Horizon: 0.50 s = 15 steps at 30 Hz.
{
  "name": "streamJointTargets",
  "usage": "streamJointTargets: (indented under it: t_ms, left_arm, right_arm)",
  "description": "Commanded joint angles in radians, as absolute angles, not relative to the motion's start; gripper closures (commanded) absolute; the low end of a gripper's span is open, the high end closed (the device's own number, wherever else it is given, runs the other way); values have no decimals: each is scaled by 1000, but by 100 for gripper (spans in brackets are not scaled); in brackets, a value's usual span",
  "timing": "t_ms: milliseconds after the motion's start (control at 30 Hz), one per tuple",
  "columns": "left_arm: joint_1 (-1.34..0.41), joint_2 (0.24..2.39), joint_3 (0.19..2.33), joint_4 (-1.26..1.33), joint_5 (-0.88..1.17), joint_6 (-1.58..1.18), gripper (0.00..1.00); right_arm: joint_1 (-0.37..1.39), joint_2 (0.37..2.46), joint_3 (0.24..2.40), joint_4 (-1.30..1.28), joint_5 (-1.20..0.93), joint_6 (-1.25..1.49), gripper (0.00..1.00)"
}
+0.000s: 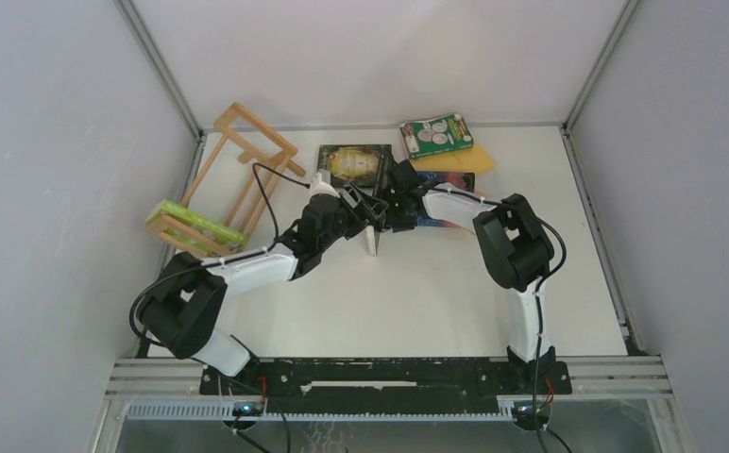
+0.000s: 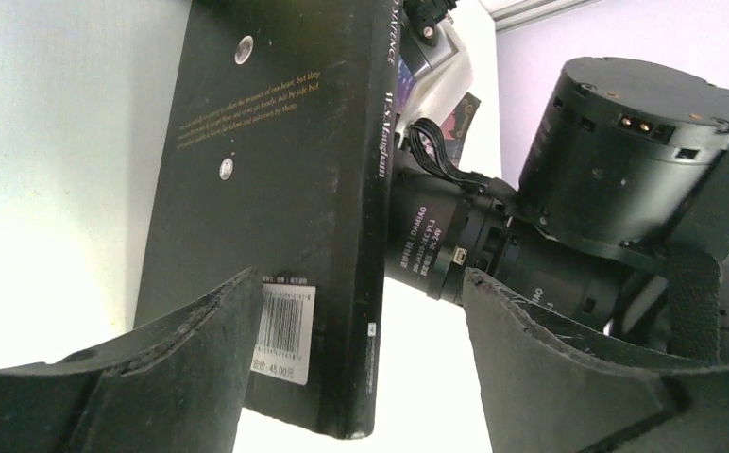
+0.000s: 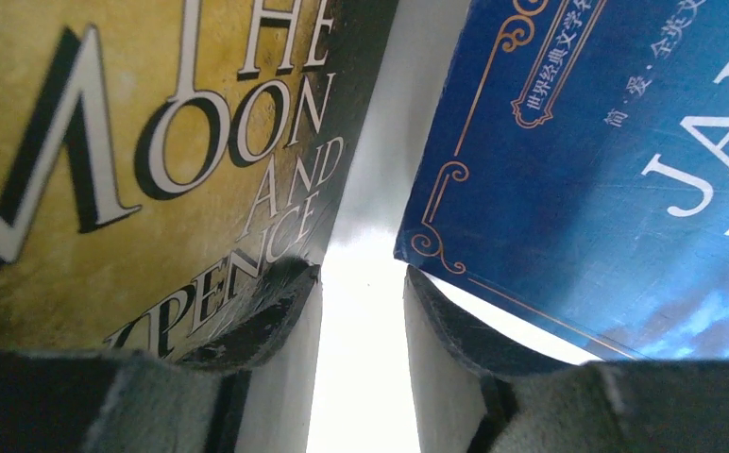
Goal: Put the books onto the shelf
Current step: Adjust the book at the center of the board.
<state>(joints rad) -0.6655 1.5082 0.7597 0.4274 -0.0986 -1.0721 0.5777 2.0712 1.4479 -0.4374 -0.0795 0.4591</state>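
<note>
Across the table (image 1: 417,302), six books (image 1: 436,135) and one shelf (image 1: 247,165)

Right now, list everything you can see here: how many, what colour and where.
shelf: one, light wood, far left, askew
lime-green book: one, at the shelf's near end
flat black book: one, gold emblem, far centre
upright black book: one, mid-table, between the left hand's fingers
green book: one, white circles, far right, on the yellow-orange book
yellow-orange book: one, under the green one
blue book: one, beneath the right arm
table: one, white
left hand: open around the upright book
right hand: open, nothing between its fingers
</note>
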Motion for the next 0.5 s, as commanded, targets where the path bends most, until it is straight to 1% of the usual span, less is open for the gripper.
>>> streamJointTargets:
  t_ms: [0, 200, 467]
  left_arm:
    - [-674, 1532, 888, 334, -45, -1003, 21]
    - [-693, 1559, 986, 148, -105, -902, 27]
    - [-750, 1655, 1188, -131, -234, -771, 34]
  right_arm:
    - [578, 2092, 1395, -493, -103, 470, 55]
    - [558, 2074, 1366, -476, -108, 471, 55]
    - [551, 2067, 1357, -460, -121, 474, 55]
